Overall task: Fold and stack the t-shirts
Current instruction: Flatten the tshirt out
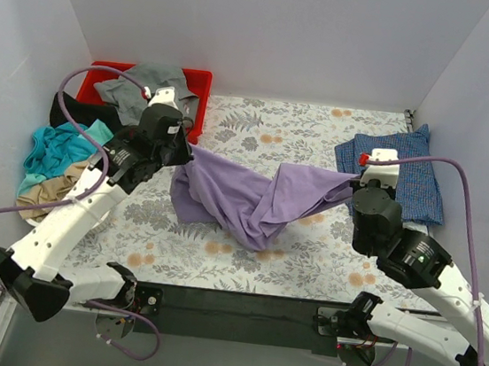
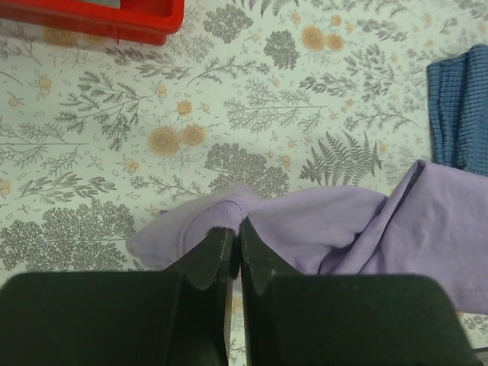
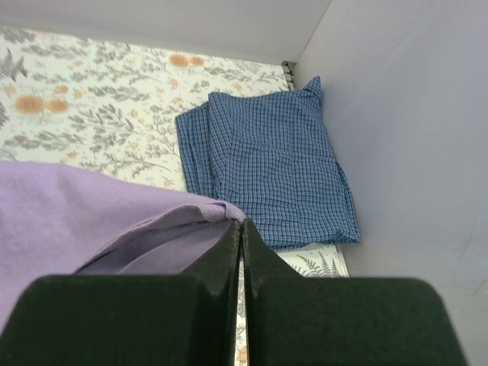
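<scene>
The lavender-purple t-shirt (image 1: 256, 198) hangs stretched between my two grippers over the middle of the table, its lower part sagging onto the cover. My left gripper (image 1: 188, 151) is shut on its left edge; the pinched cloth (image 2: 229, 210) bunches at the tips (image 2: 236, 229). My right gripper (image 1: 354, 186) is shut on its right edge, the hem (image 3: 221, 210) caught at the tips (image 3: 242, 225). The blue checked t-shirt (image 1: 415, 177) lies folded at the right wall, also in the right wrist view (image 3: 271, 168) and the left wrist view (image 2: 461, 107).
A red bin (image 1: 199, 84) at the back left holds a grey shirt (image 1: 145, 86). A pile of black (image 1: 70, 112), teal (image 1: 61, 150) and tan (image 1: 47, 187) shirts lies at the left edge. White walls close in left, back and right. The floral cover (image 1: 261, 123) spans the table.
</scene>
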Available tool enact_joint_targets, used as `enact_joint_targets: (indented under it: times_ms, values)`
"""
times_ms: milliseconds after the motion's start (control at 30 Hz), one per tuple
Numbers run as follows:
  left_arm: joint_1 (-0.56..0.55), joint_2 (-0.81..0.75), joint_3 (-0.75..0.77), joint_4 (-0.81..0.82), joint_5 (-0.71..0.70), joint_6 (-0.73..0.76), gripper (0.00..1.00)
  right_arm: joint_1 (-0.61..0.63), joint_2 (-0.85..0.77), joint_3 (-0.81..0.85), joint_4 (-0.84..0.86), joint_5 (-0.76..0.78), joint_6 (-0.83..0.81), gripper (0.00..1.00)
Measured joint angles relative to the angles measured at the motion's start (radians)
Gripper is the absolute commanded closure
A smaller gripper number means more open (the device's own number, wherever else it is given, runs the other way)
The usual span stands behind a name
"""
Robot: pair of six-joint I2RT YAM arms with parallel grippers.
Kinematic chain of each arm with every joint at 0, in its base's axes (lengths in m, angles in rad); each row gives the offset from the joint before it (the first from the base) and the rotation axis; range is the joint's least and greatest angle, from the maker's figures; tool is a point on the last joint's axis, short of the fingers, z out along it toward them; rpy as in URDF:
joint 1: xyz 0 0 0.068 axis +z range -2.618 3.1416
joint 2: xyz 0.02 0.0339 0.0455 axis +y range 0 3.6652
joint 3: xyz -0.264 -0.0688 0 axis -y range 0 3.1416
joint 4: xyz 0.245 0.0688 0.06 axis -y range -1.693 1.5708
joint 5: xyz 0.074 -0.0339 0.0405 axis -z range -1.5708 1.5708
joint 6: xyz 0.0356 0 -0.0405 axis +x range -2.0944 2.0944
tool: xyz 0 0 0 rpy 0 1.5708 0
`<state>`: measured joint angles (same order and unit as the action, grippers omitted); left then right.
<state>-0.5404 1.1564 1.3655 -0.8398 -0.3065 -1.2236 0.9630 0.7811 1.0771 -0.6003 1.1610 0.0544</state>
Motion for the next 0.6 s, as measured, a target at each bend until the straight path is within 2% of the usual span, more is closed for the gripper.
enact_joint_targets:
  times_ms: [200, 300, 367, 500, 600]
  values:
    - [0.001, 0.105, 0.010, 0.000, 0.036, 0.011, 1.00, -0.010, 0.018, -0.042, -0.015, -0.013, 0.003, 0.99]
    - [0.001, 0.166, 0.135, -0.006, 0.096, 0.035, 1.00, -0.025, 0.013, -0.045, -0.016, -0.047, 0.005, 0.99]
    - [0.000, 0.205, 0.270, 0.009, 0.144, 0.053, 1.00, -0.034, 0.021, -0.055, -0.020, -0.074, 0.018, 0.99]
    - [0.001, 0.228, 0.469, 0.044, 0.209, 0.085, 1.00, -0.054, 0.069, -0.092, -0.037, -0.161, 0.056, 0.99]
    - [0.001, 0.230, 0.565, 0.063, 0.246, 0.105, 1.00, -0.060, 0.133, -0.121, -0.052, -0.252, 0.086, 0.99]
